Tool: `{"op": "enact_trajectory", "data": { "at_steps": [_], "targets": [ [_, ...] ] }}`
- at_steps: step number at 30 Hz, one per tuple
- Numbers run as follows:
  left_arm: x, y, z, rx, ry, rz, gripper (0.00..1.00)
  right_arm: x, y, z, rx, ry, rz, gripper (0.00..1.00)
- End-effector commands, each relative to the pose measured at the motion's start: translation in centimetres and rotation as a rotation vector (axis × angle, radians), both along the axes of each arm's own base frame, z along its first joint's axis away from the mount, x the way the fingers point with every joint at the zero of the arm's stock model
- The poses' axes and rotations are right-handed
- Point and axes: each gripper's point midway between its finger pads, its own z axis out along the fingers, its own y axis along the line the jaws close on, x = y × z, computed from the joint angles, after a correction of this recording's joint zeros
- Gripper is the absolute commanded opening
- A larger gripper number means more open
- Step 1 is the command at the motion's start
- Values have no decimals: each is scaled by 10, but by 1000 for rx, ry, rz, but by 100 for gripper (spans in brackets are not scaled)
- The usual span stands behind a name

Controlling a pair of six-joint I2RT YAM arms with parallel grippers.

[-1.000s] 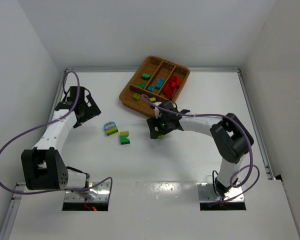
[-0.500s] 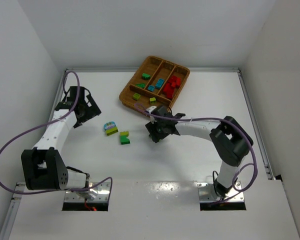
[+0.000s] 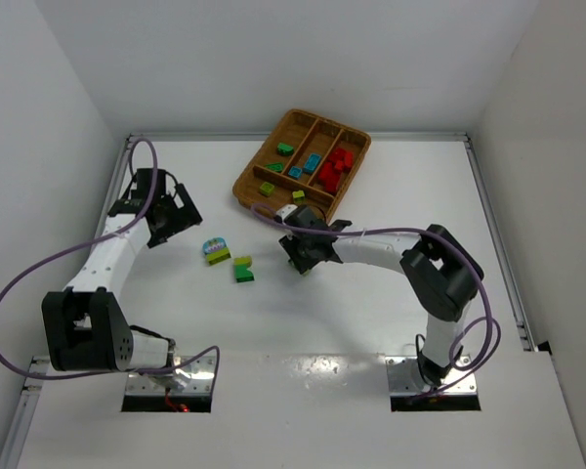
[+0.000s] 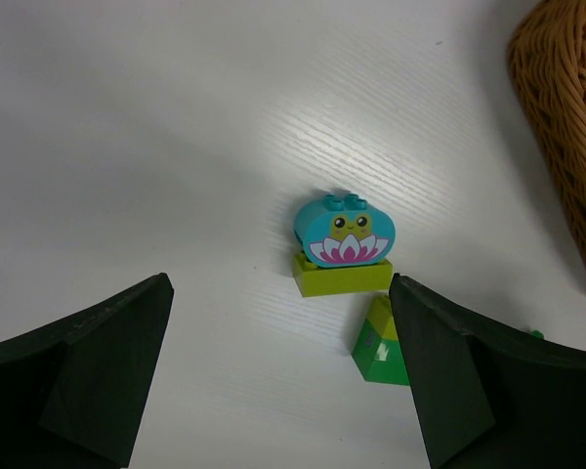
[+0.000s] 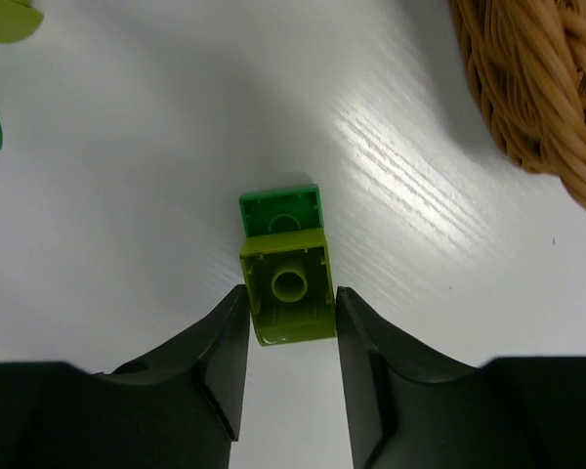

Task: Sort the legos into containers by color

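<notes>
Pick step: your right tool [image 5: 290,327] pinches the lime brick [image 5: 289,283] on the worktop nr the tray [image 5: 537,88], left tool [image 4: 278,293] wide open & empty; next lift, carry to its colour's slot.

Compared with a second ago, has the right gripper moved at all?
Yes. Against the wicker tray, the right gripper has barely shifted, only turned a little, and its jaws now press a lime brick.

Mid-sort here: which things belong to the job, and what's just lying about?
Job: wicker tray; red legos inside it; blue flower lego on lime lego; green-yellow lego; lime-green lego in right tool.
Lying about: purple cable; base plates.
</notes>
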Motion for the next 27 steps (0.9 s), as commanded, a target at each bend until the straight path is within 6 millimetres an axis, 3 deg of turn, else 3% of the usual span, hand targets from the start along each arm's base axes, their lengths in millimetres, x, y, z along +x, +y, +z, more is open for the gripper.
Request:
{"op": "enact_trajectory", "data": {
  "at_steps": [1, 3, 8, 16, 20, 24, 27],
  "targets": [
    [4, -13, -1, -30, -13, -84, 100, 16, 14, 17, 34, -59, 1, 37],
    [6, -15, 2, -33, -22, -98, 100, 17, 15, 22, 43, -68, 1, 35],
    [5, -21, 3, -60, -23, -118, 100, 14, 5, 14, 17, -50, 0, 50],
    [5, -21, 3, -60, -23, -118, 100, 16, 6, 2, 13, -48, -16, 50],
    [3, -18, 4, -46, -22, -119, 100, 17, 3, -5, -9, -44, -24, 46],
    [5, -22, 8, -65, -32, -123, 100, 18, 1, -5, -15, -51, -30, 35],
    [9, -26, 16, -72, -53, -166, 100, 23, 8, 21, 43, -86, -50, 30]
  ]
}}
